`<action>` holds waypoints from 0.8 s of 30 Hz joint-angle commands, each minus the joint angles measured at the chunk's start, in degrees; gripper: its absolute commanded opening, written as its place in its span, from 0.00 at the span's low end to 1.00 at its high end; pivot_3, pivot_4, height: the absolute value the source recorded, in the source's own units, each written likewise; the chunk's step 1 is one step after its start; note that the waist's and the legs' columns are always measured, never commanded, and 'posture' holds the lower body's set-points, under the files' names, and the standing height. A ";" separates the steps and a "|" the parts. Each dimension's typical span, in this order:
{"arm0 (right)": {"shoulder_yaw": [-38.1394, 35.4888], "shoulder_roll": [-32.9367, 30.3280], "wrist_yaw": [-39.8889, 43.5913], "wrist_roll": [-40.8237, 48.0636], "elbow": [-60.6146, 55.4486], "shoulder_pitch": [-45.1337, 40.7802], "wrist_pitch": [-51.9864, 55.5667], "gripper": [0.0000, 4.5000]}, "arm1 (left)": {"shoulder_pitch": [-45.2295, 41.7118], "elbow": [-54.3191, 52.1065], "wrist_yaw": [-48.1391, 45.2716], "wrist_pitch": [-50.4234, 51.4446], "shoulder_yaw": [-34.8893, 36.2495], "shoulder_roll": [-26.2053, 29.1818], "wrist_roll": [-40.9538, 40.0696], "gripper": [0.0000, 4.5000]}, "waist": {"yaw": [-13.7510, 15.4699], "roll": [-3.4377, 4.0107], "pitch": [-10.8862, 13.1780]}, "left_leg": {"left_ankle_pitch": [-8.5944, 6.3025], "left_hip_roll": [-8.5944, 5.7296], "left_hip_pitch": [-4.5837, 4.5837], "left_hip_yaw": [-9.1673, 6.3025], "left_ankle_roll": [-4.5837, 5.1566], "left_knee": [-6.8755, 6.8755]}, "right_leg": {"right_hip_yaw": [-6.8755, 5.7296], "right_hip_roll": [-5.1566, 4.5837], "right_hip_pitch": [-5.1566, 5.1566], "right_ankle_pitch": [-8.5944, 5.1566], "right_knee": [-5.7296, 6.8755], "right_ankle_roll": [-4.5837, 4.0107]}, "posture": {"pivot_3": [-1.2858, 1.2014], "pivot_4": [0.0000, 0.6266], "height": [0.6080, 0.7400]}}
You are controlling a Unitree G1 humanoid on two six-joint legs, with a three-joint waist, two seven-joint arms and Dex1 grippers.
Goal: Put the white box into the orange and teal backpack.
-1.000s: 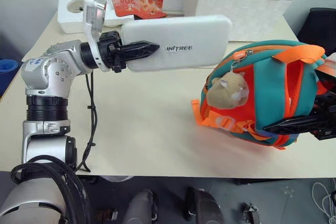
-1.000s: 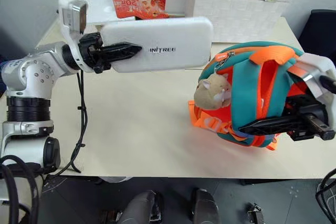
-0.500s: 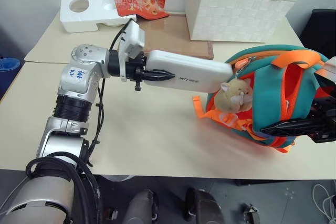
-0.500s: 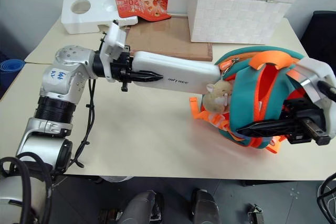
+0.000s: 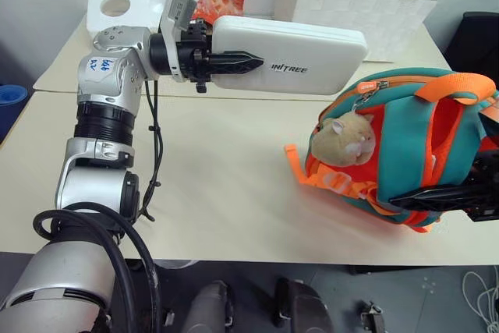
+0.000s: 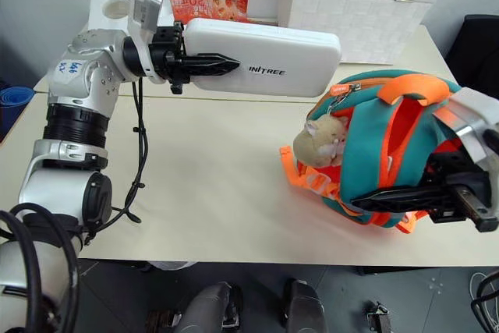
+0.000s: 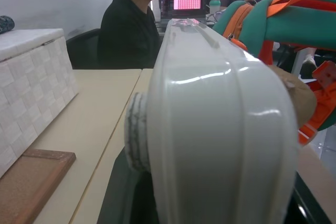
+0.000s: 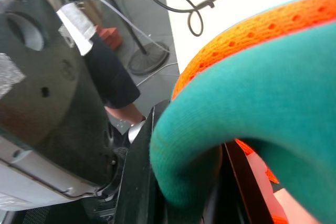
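Box [image 5: 300, 54] looks stiff, smooth, likely slippery; left tool [image 5: 248, 61] clamps its 9 o'clock end. Right tool [image 6: 366, 202] pinches the soft backpack [image 6: 390, 154] at 3 o'clock.

I see open tabletop [image 5: 226, 185] between my left arm and the orange and teal backpack [image 5: 405, 146]. The white box [image 5: 292, 52] hangs above it, its far end near the backpack's top. Behind, the woven chest [image 5: 359, 5] blocks passage.

silver metal left arm [image 5: 101, 126] w/ ribbed black joint ring | blue scribble on top | loose black cable [image 5: 153, 154] | black two-finger left gripper [image 5: 242, 61]
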 commanded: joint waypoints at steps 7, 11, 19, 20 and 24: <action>-1.03 -0.78 -1.93 -0.30 0.98 0.35 -1.09 0.00 | -0.58 -3.63 -2.78 1.22 0.63 -1.25 -1.14 0.26 | 0.14 0.00 0.00 | -0.04 -0.05 -0.13 -0.14 0.07 0.15 | -0.07 -0.04 0.03 0.03 -0.02 0.05 | 0.52 0.24 1.00; -0.76 -0.52 -1.05 -2.63 1.14 2.26 -2.32 0.00 | -1.77 -3.08 -4.92 3.99 2.03 1.96 -1.97 0.26 | 0.05 0.00 0.00 | -0.04 -0.04 -0.12 -0.13 0.07 0.15 | -0.09 -0.01 0.03 0.03 0.01 0.05 | 0.52 0.24 1.00; -0.32 -0.21 -0.80 -4.07 1.62 3.74 -4.21 0.00 | 2.85 -10.57 -6.68 6.84 -0.21 1.60 -2.32 0.26 | 0.22 0.00 0.00 | -0.04 -0.06 -0.11 -0.16 0.07 0.18 | -0.09 -0.03 0.09 0.03 0.00 0.05 | 0.52 0.24 1.00; -0.02 -0.18 -0.82 -4.20 1.72 3.59 -4.39 0.00 | 3.18 -10.90 -6.48 6.61 -0.64 1.05 -1.96 0.26 | 0.29 0.00 0.00 | -0.04 -0.06 -0.10 -0.18 0.07 0.22 | -0.09 -0.03 0.13 0.03 0.00 0.06 | 0.52 0.24 1.00; 1.45 -0.09 -1.06 -4.24 2.21 2.50 -4.94 0.00 | 4.08 -9.82 -5.99 1.49 -3.44 -1.20 1.47 0.26 | 0.27 0.00 0.00 | -0.03 -0.07 -0.11 -0.20 0.09 0.25 | -0.08 -0.02 0.16 0.06 -0.01 0.11 | 0.52 0.24 1.00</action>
